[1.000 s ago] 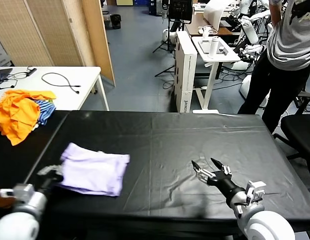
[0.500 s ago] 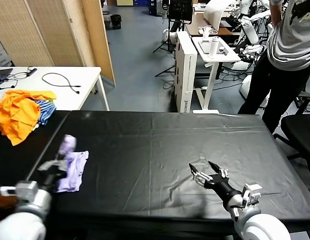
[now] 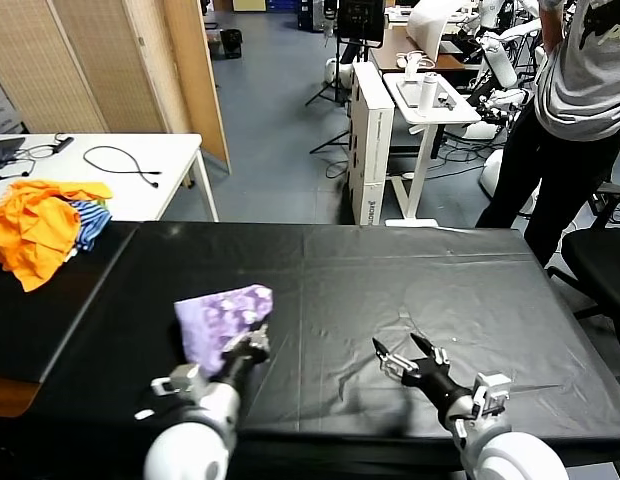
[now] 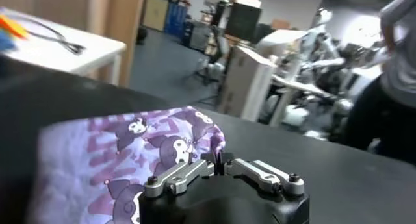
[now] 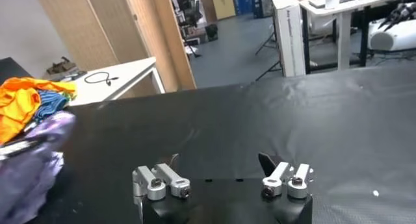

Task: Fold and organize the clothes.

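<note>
Left gripper holding the T-shirt; right gripper idle.

Lower left of the head view: left gripper point(image 3: 252, 347) clamped narrow on the pale lavender thin-fabric T-shirt point(image 3: 222, 322), its purple-printed face showing, bunched and raised above the black sheet-covered table point(image 3: 390, 280); lower right of centre: right gripper point(image 3: 410, 358) low over the table, fingers spread wide, holding nothing, well apart from the T-shirt; upper left: bright orange garments point(image 3: 35, 228) heaped with a blue-and-white striped garment point(image 3: 90, 222) beside a white side table point(image 3: 140, 185) carrying a black cable point(image 3: 120, 160); upper right: a standing person in a grey shirt point(image 3: 580, 90).
</note>
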